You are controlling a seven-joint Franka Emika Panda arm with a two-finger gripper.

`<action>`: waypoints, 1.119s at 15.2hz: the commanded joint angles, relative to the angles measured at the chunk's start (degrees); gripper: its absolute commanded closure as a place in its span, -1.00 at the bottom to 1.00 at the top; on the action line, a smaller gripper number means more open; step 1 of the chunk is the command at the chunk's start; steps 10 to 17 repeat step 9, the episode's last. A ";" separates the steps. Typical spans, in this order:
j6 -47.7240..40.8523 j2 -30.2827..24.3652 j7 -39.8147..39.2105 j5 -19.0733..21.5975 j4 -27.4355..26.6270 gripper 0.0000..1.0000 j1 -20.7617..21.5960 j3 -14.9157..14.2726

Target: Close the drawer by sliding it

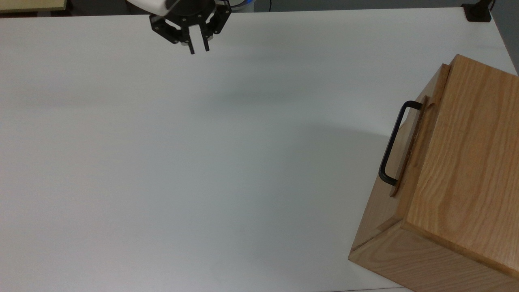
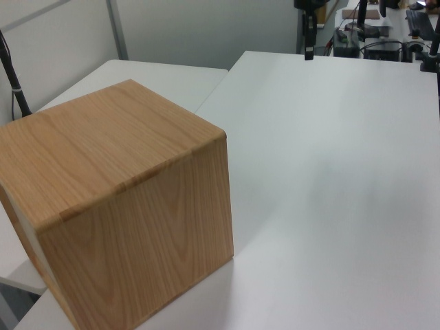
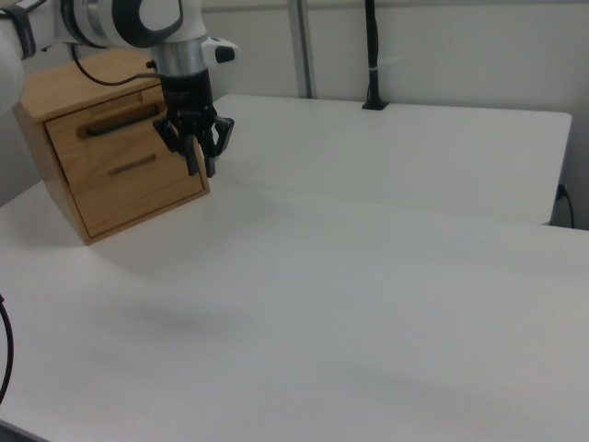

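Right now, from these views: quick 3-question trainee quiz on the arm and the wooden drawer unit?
1. True or false: the black two-finger gripper is touching the black U-shaped metal bar handle.
2. Multiple choice: the light wooden drawer with that handle looks A) pulled far out, B) pushed in, front about level with the oak-grain cabinet, C) lying on the table.
3. Fill in: the gripper hangs above the white ____.

Key: 1 false, it is well away from the handle, near the top view's upper edge. 2 B. 3 table.

White arm [image 3: 138, 23], grey-black joint trim; black gripper [image 1: 199, 49], thin fingers [image 1: 191, 48].
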 commanded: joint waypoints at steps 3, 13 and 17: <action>0.18 -1.40 9.65 -1.78 -3.17 -1.00 1.06 -2.86; 0.09 -1.57 10.71 -1.87 -2.73 -1.00 0.53 -3.83; 0.09 -1.57 10.71 -1.87 -2.73 -1.00 0.53 -3.83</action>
